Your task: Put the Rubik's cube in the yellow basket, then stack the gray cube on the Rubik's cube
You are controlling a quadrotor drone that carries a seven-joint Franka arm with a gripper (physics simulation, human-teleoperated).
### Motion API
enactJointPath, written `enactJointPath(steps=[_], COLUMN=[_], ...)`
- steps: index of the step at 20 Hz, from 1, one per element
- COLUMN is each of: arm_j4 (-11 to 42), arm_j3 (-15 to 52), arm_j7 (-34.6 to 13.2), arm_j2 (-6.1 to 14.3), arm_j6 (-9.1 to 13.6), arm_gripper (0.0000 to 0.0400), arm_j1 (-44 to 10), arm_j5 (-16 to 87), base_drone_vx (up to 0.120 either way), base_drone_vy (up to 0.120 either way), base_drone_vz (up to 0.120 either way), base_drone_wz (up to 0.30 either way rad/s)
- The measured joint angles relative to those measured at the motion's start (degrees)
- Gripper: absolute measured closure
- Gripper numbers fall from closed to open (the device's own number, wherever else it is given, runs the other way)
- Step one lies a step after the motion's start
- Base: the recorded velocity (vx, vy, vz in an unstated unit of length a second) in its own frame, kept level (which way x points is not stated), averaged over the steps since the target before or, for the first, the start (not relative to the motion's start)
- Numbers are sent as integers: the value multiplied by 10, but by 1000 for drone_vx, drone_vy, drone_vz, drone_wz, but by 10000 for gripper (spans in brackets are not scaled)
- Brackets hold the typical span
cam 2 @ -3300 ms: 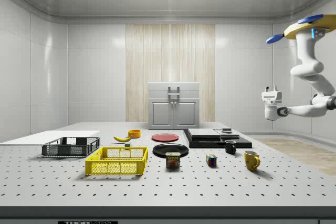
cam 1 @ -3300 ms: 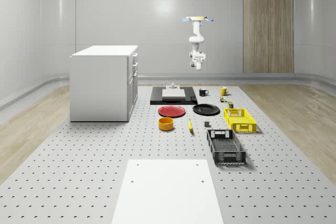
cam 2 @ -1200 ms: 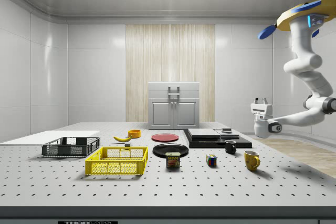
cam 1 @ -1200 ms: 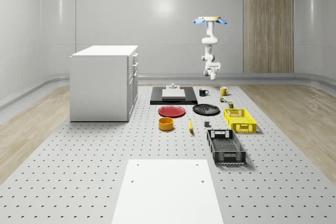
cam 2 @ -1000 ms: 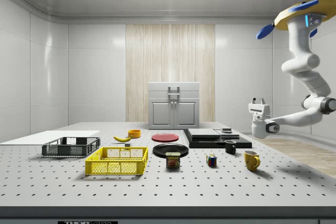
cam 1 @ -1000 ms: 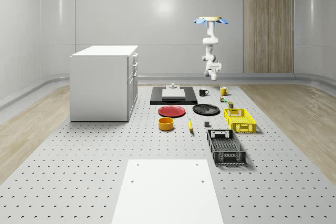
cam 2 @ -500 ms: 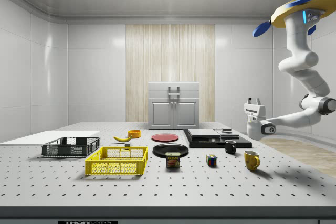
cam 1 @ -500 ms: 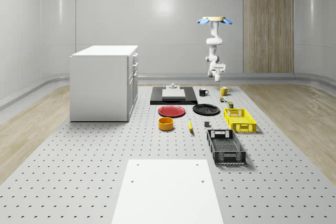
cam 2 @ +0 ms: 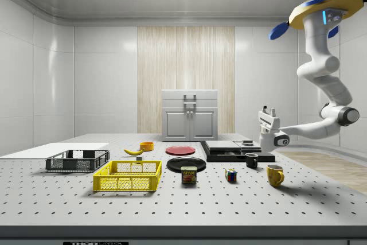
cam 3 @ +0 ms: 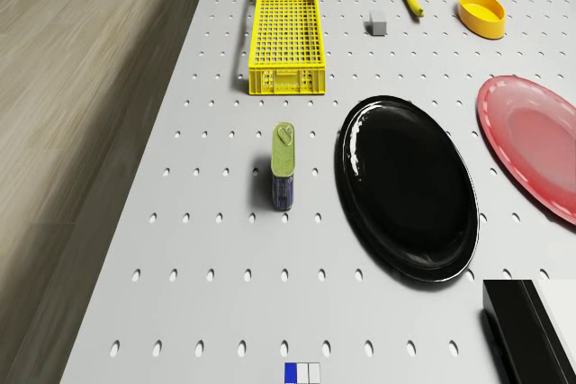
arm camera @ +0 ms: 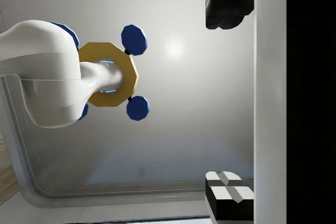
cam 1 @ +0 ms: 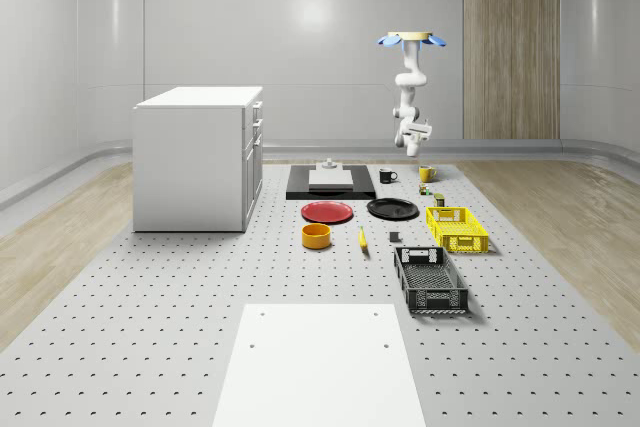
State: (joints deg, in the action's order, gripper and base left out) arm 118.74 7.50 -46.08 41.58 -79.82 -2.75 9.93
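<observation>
Rubik's cube [cam 2: 231,175] is seen flat on the perforated table [cam 2: 298,205], faces squared to the hole rows, no long axis. It lies between the tin can [cam 2: 188,175] and the yellow mug [cam 2: 274,175].

Yellow basket [cam 2: 127,177] is set past the can, its long axis running along the table's length, close to the table's right edge in the whole-scene view. Gray cube [cam 3: 378,24] is noted just beside the basket, apart from it.

Open table is left around the Rubik's cube; only the can stands between it and the basket.

Drone [cam 2: 327,4] is held hovering above the table's far end. Gripper [cam 2: 267,110] is pointed upward over the yellow mug [cam 2: 252,160], fingers [arm camera: 226,3] spread apart, nothing held.

Against half a second ago, drone and gripper are displaced toward the side view's left; table items are unchanged.
</observation>
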Motion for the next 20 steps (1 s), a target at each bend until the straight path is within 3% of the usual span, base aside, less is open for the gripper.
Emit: enactJointPath(steps=[7, 10, 13, 17, 20], arm_j4=[58, 135, 244, 375, 428], arm_j3=[146, 250, 359, 477, 538], arm_j7=[-33, -68, -126, -227, -296], arm_j2=[15, 32, 56, 88, 111], arm_j6=[-10, -18, -18, 16, 56], arm_gripper=[0, 0, 0, 0, 0], arm_j1=[-48, -89, -149, -262, -354], arm_j5=[212, 376, 570, 804, 918], base_drone_vx=[120, 120, 120, 120, 120], base_drone_vy=[0, 0, 0, 0, 0], base_drone_vz=[0, 0, 0, -70, -120], base_drone_wz=[0, 0, 0, 0, 0])
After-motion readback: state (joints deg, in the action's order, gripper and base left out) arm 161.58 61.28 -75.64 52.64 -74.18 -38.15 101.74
